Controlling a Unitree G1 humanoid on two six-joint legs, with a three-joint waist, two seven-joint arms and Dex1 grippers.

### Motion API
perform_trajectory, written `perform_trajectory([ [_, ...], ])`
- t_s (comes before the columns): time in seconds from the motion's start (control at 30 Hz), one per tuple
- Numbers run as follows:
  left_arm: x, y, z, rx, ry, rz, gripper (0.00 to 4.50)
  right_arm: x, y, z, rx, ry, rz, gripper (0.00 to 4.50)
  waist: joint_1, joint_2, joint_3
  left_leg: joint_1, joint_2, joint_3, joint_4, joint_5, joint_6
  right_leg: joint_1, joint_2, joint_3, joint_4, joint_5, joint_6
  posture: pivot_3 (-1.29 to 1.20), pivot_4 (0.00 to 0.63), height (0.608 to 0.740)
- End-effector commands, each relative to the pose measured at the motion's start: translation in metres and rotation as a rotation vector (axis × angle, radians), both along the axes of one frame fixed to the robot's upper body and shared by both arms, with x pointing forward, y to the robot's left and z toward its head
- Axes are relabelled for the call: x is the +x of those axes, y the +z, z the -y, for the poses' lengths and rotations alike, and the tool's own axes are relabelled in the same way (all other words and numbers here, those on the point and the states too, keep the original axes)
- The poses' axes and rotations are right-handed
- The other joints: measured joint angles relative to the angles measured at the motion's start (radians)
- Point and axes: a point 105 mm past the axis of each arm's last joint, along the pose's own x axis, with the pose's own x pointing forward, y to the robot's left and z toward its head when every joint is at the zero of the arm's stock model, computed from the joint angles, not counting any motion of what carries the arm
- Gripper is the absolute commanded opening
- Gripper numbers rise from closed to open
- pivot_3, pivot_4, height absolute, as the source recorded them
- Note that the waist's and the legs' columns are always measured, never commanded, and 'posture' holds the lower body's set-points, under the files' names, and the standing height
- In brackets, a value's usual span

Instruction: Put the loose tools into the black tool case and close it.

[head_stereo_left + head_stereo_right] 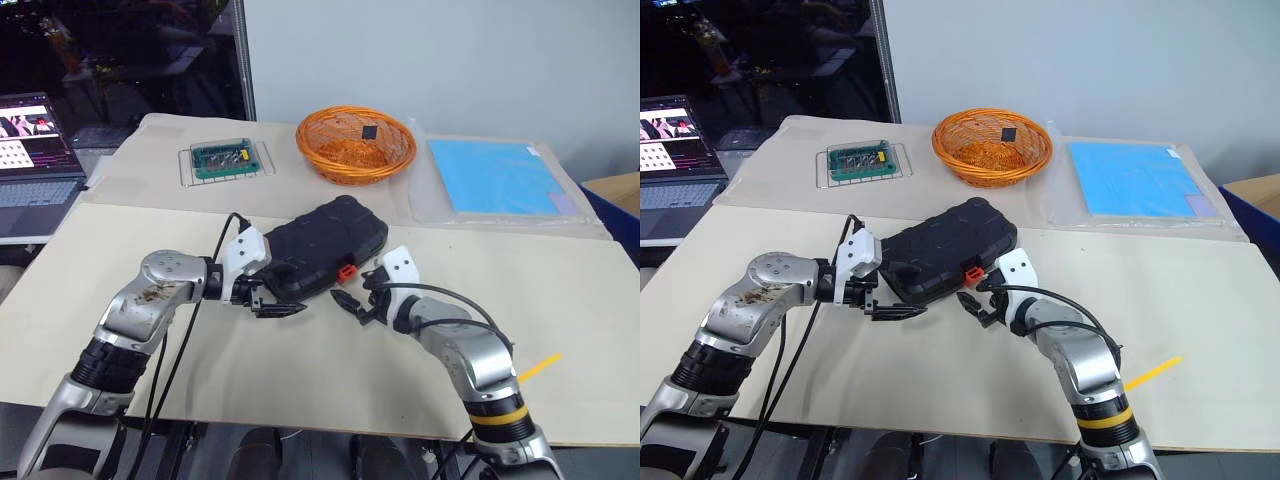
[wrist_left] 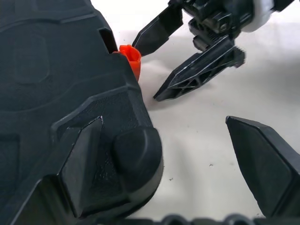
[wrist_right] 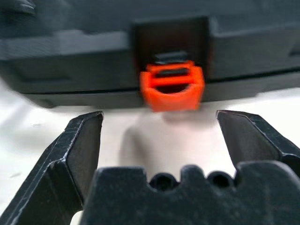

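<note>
Facing the orange latch (image 3: 172, 86) square-on, right gripper (image 1: 352, 301) sits just short of it, jaws spread and empty; left gripper (image 1: 278, 308), also wide with nothing held, sits at the near-left corner of the closed black tool case (image 1: 323, 245). Case lies diagonally on the beige table (image 1: 300, 370), long axis near-left to far-right; right arm looks better placed for the latch. Beyond: orange wicker basket (image 1: 356, 145), blue sheet (image 1: 492, 176), laptop (image 1: 35, 160) far left.

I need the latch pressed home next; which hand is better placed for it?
Probably the right hand: it is open and faces the orange latch squarely, just short of it. The left hand, also open, sits at a corner of the black tool case, off to the latch's side.
</note>
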Motion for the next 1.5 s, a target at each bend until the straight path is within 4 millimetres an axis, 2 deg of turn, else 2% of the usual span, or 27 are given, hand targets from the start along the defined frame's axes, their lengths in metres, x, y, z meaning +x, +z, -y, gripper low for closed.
perform_trajectory([
  [0.03,0.000,-0.001,-0.001,0.010,0.009,0.003,4.50,0.006,0.013,-0.003,0.020,-0.003,0.085,4.45,0.000,0.000,0.000,0.000,0.000,0.000,0.000,0.000,0.000,0.000,0.000,0.000,0.000,0.000,0.000,0.00,0.150,0.740],
  [0.23,0.000,-0.001,-0.005,0.017,0.024,0.012,4.50,0.010,0.011,-0.006,0.061,0.001,0.134,4.45,-0.010,0.000,0.000,0.000,0.000,0.000,0.000,0.000,0.000,0.000,0.001,0.000,0.001,0.000,0.000,0.00,0.150,0.740],
  [0.33,0.003,-0.002,-0.009,0.019,0.035,0.013,4.50,0.013,0.011,-0.004,0.077,-0.015,0.179,3.69,-0.017,0.000,0.000,0.000,0.000,-0.001,0.000,0.000,0.000,0.000,0.001,0.000,0.002,0.000,0.000,0.00,0.150,0.740],
  [0.57,0.006,-0.003,-0.012,0.023,0.047,0.020,4.50,0.015,0.008,-0.006,0.084,-0.004,0.219,1.27,-0.023,0.000,0.000,0.001,0.000,-0.001,0.000,0.001,0.000,0.000,0.001,0.000,0.003,0.000,0.000,0.00,0.150,0.740],
  [0.6,0.006,-0.003,-0.013,0.026,0.048,0.020,4.50,0.014,0.009,-0.007,0.087,0.002,0.225,1.17,-0.022,0.000,0.000,0.001,0.000,-0.001,0.000,0.001,-0.001,0.000,0.001,0.000,0.003,0.000,0.000,0.00,0.150,0.740],
  [0.73,0.008,-0.008,-0.013,0.034,0.055,0.018,4.50,0.009,0.012,-0.007,0.066,0.032,0.250,1.17,-0.022,0.000,0.000,0.001,0.000,-0.001,0.000,0.001,-0.001,0.000,0.000,0.000,0.003,0.000,0.000,0.00,0.150,0.740],
  [0.93,0.008,-0.019,-0.014,0.062,0.071,-0.001,4.50,-0.001,0.016,-0.002,-0.074,0.073,0.262,1.17,-0.015,0.000,0.000,0.001,0.000,-0.001,0.000,0.001,-0.001,0.000,0.000,0.000,0.003,0.000,0.000,0.00,0.150,0.740],
  [1.03,0.009,-0.025,-0.013,0.080,0.078,-0.009,4.50,-0.002,0.021,-0.006,-0.129,0.092,0.268,1.17,-0.010,0.001,0.000,0.001,-0.001,-0.001,0.000,0.001,-0.001,0.000,-0.001,0.000,0.003,0.000,0.000,0.00,0.150,0.740],
  [1.27,0.010,-0.030,-0.010,0.086,0.078,-0.014,4.50,0.014,0.026,-0.020,-0.083,0.064,0.196,1.17,-0.020,0.001,0.000,0.005,0.000,0.000,0.000,0.001,-0.001,0.002,0.000,0.001,0.004,0.000,0.000,0.00,0.150,0.740],
  [1.5,0.009,-0.033,-0.011,0.096,0.083,-0.019,4.50,0.010,0.035,-0.023,-0.053,0.101,0.173,1.17,-0.027,0.001,0.000,0.013,0.000,-0.001,-0.001,0.001,-0.001,0.008,0.001,0.001,0.004,0.000,-0.001,0.00,0.150,0.740],
])
